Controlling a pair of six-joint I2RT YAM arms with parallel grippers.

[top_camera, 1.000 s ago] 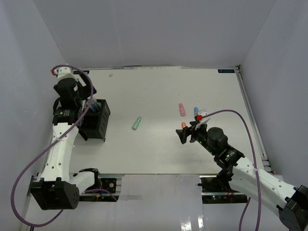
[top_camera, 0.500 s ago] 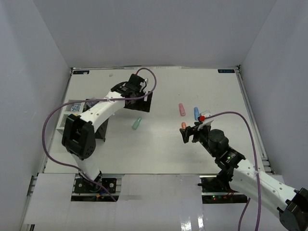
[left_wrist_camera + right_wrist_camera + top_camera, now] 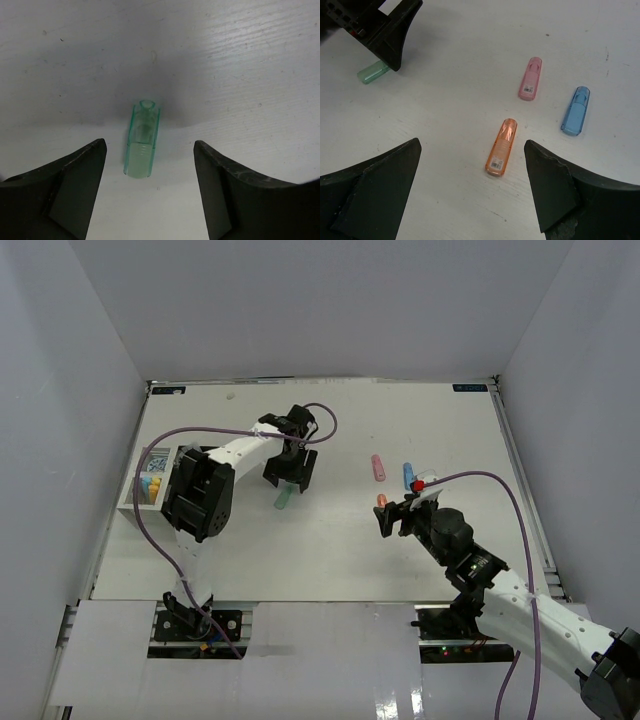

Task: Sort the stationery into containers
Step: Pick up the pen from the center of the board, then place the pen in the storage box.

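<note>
No legible text or numbers.

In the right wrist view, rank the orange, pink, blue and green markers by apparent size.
1. orange marker, nearest the camera
2. blue marker
3. pink marker
4. green marker, though it is partly hidden, so its rank is unsure

Overhead plus 2 close wrist views sharing green marker [image 3: 142, 142].

A robot lab test cell: a white table [image 3: 330, 550] boxed by plain white walls [image 3: 320, 310] left, far and right, left arm [image 3: 235, 452] and right arm [image 3: 500, 590] bolted at its near edge.
</note>
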